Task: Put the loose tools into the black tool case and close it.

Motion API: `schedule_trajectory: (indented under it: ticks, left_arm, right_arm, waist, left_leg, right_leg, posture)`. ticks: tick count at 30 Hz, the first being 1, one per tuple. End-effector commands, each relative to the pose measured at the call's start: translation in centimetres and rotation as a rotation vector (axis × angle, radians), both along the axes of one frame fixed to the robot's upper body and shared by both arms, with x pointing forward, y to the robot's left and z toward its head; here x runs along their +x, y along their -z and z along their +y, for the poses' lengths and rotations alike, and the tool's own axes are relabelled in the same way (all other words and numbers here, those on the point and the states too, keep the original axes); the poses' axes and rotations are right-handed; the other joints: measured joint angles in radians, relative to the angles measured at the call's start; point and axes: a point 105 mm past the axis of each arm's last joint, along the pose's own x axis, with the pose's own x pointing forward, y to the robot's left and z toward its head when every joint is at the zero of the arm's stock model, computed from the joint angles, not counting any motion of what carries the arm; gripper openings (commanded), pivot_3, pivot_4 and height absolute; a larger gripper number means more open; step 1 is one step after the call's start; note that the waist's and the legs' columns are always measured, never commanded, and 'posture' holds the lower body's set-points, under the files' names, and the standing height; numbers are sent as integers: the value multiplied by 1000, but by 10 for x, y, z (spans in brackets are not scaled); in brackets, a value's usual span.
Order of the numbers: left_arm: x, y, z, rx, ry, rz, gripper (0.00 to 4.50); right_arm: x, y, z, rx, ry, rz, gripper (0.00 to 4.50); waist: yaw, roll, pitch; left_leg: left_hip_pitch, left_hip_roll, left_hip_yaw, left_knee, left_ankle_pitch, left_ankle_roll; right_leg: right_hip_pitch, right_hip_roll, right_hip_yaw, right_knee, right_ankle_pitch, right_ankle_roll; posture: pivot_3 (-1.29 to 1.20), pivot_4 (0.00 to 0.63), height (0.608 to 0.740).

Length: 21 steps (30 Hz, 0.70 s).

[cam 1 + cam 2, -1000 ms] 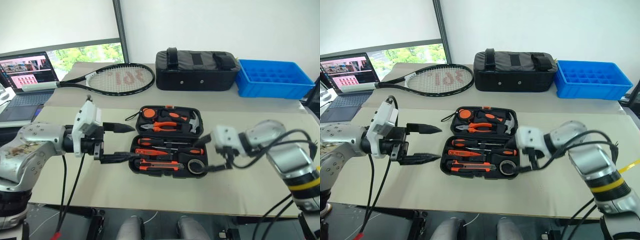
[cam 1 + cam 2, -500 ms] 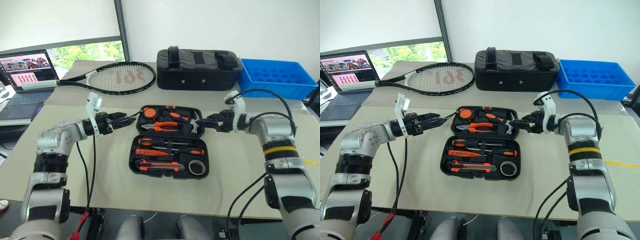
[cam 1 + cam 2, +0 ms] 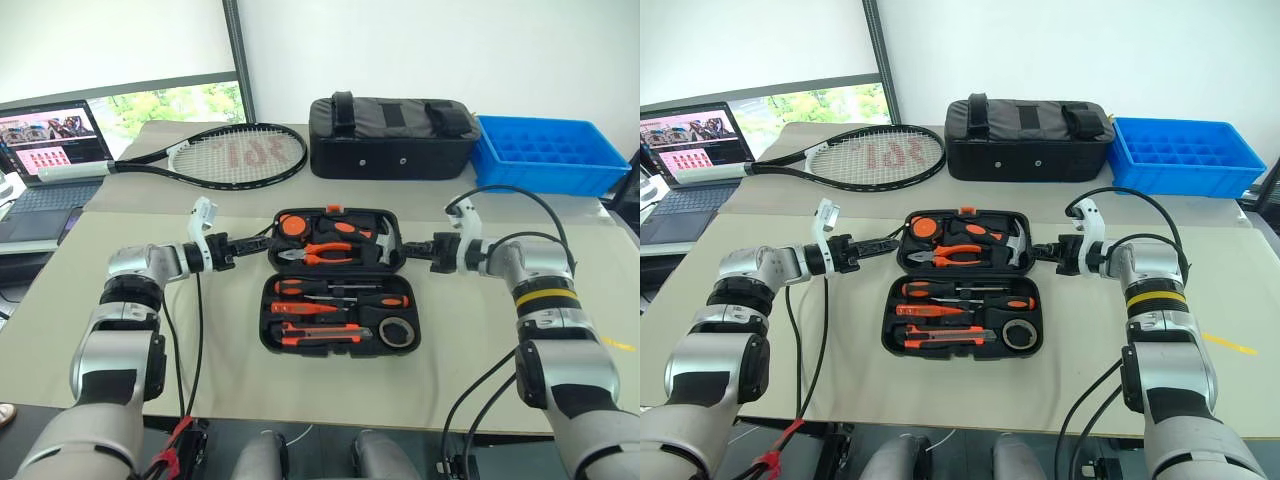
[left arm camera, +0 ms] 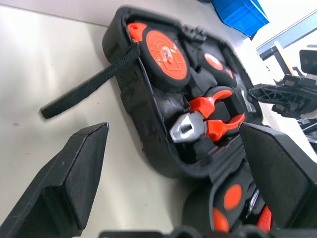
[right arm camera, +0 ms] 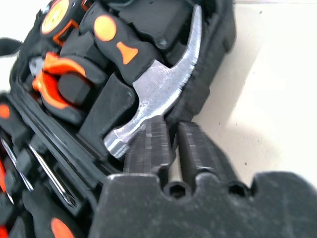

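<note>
Both arms have reached out to the far half of the flat black hard-plastic tool case (image 3: 339,283), open mid-surface: left tool (image 3: 243,243) spread, right tool (image 3: 418,244) now pressed together. Beige surface (image 3: 480,350); black racket (image 3: 215,156), black fabric bag (image 3: 393,138), blue tray (image 3: 550,155) along its far edge.

Head stereo pair: high, looking forward and down over the table (image 3: 470,370); both eyes share the open black tool case (image 3: 338,283) at centre. Left wrist camera: low, close, looking along the case's far half from its cord side. Right wrist camera: very close at the opposite end, on the hammer (image 5: 158,94). Both wrist views share the pliers (image 4: 208,124).
</note>
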Motion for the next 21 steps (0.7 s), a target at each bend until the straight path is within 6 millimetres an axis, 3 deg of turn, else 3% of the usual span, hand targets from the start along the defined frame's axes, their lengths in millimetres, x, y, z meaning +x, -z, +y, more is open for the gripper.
schedule_trajectory:
  ticks: [1, 3, 12, 17, 21]
  left_arm:
    - [8, -12, -3, 3, -13, -56, 3981]
    - [10, -10, -4, 13, -22, -56, 3496]
    - [7, 1, -13, 45, 25, -42, 29]
    - [7, 0, -16, 35, 34, -58, 29]
    - [15, -18, -18, 29, 15, -172, 29]
  right_arm:
    - [3, -26, 13, 36, -64, -88, 0]
    - [5, -26, 15, 37, -60, -95, 0]
    - [8, -30, 17, 40, -50, -113, 0]
    - [9, -33, 17, 38, -44, -137, 0]
    - [13, -46, 16, 53, -35, -232, 0]
  waist:
    - [0, 0, 0]
    - [-2, 0, 0]
    - [-2, 0, 0]
    - [-2, 0, 0]
    - [0, 0, 0]
  left_leg:
    - [0, 0, 0, 0, 0, 0]
    - [0, 0, 0, -1, 0, 0]
    - [0, 0, 0, -2, 0, 0]
    - [0, 0, 0, -2, 0, 0]
    - [0, 0, 0, -1, 0, 0]
  right_leg:
    - [0, 0, 0, 0, 0, 0]
    - [0, 0, 0, 0, 0, 0]
    - [-1, 0, 0, 1, 0, 0]
    - [-1, 0, 0, 0, 0, 0]
    - [-1, 0, 0, 0, 0, 0]
  posture:
    - [0, 150, 708]
    - [0, 150, 708]
    - [0, 150, 708]
    - [0, 150, 708]
    - [0, 150, 708]
